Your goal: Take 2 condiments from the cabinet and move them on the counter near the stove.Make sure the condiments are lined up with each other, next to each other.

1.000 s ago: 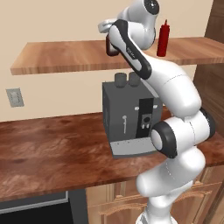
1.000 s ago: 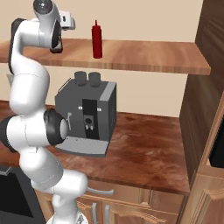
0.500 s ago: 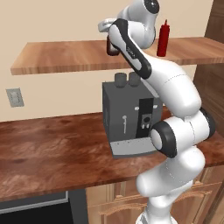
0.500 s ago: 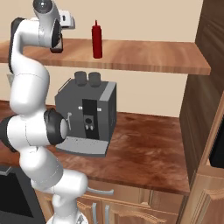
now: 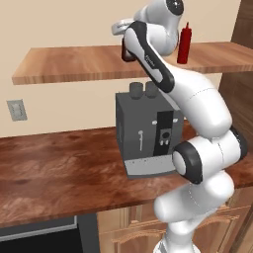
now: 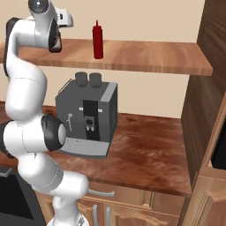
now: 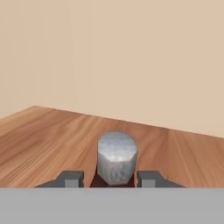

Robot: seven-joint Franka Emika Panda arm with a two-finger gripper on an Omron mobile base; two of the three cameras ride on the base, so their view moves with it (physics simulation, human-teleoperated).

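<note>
Grip on the sauce bottle (image 7: 117,162) looks made. In the hand view its pale faceted cap stands low and centre, and the gripper (image 7: 110,178) has its two dark fingertips (image 7: 71,178) drawn in narrow on either side, at the dark body just under the cap. A sliver of space shows between each tip and the cap, but the body below looks wider, so I judge the pads to be pressing on it.

The bottle is held upright just above the open wall shelf (image 5: 74,62), towards the upper middle of the left base view, partly hidden by the arm's forearm. The red squeeze bottle (image 5: 184,43) stands on the plank further right, well apart and untouched. Below the shelf a grey coffee machine (image 5: 143,133) sits on the reddish-brown counter (image 5: 54,173).

Handling, as a judgement: the sauce bottle is small and rigid, probably glass or hard plastic, so it should not give under the pads, but its smooth rounded side could slip or twist if the pinch is off centre. It is light enough for a two-finger hold. The best place to hold is the straight body just below the cap, where the shoulder can catch on the fingers if it slides. Holding high also leaves the base free for setting down. It is narrow for its height, so it could tip if put down tilted. A straight lift off the plank should come before any swing past the coffee machine.
</note>
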